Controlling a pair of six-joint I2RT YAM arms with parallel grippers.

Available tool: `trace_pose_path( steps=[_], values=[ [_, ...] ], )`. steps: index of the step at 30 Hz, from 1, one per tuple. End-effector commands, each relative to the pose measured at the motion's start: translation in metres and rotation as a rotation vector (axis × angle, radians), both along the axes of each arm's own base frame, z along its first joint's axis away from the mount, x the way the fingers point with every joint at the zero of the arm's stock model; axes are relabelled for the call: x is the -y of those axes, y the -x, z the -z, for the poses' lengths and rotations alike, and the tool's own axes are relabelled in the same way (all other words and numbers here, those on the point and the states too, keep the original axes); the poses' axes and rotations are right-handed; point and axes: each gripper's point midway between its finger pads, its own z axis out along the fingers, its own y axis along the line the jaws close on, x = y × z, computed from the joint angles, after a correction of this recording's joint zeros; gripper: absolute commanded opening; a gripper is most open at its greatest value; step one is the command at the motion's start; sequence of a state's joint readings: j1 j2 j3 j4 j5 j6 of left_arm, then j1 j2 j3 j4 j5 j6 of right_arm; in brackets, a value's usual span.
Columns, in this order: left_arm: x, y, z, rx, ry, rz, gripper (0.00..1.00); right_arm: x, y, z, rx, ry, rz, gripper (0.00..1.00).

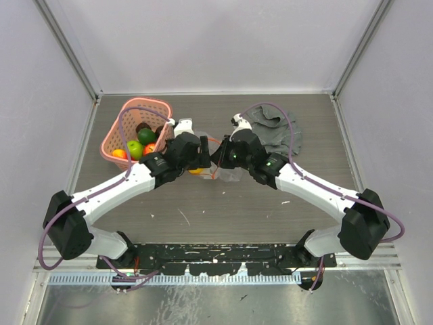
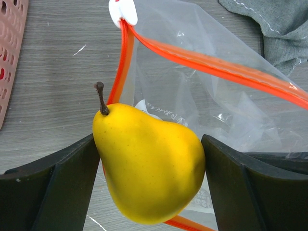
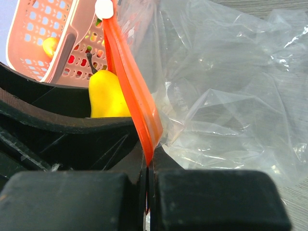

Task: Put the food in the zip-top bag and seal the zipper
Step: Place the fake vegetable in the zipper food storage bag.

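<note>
Two arms at work: both meet mid-desk (image 1: 223,217), one on each side of the bag's mouth.
Right gripper (image 3: 150,173): pressed tight together, pinching the orange zipper (image 3: 130,86) strip. The strip runs straight down into the seam between its fingers. My read is that it's there to lift one lip and hold the mouth open.
Left gripper (image 2: 148,144): spread wide with the yellow pear (image 2: 144,163) between its fingers. The left finger touches the fruit and the right one is at its skin. I cannot tell whether it is clamping or letting go.
Pear: stem up and tilted, right at the mouth. One zipper strip passes behind it and another shows under its base. Whether it has fully crossed the lip is not clear.
Slider tab (image 2: 122,10): white, parked at the far end of the zipper, so the whole run is unzipped.
Zip-top bag (image 2: 192,106): clear and crumpled, hanging from the right gripper between the arms, with its body trailing toward the right arm.
Remaining food (image 1: 139,145): green, orange and dark pieces sit in the pink basket (image 1: 145,100), just left of the left arm.
Cloth (image 1: 277,132): grey, bunched behind the right arm and taking no part.
Step in hand: by my judgement, feeding the pear in. It's early going, with more fruit waiting and the seal not yet made.
Watch for: the pear rolling out along the lip if the mouth sags.
</note>
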State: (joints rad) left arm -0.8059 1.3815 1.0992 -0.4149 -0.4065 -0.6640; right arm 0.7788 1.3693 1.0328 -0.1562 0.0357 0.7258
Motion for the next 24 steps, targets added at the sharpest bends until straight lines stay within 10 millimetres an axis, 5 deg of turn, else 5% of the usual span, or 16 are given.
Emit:
trace_pose_path(
  steps=[1, 12, 24],
  values=[
    [0.019, -0.005, -0.043, 0.086, 0.108, 0.026, 0.87, -0.010, 0.001, -0.034, 0.057, -0.120, -0.030, 0.00],
    [0.020, 0.005, -0.066, 0.104, 0.196, 0.044, 0.97, -0.001, -0.001, -0.030, 0.040, -0.145, -0.016, 0.00],
    [0.007, 0.006, -0.065, 0.070, 0.302, 0.025, 0.96, 0.005, -0.003, -0.028, 0.019, -0.180, -0.011, 0.00]
  ],
)
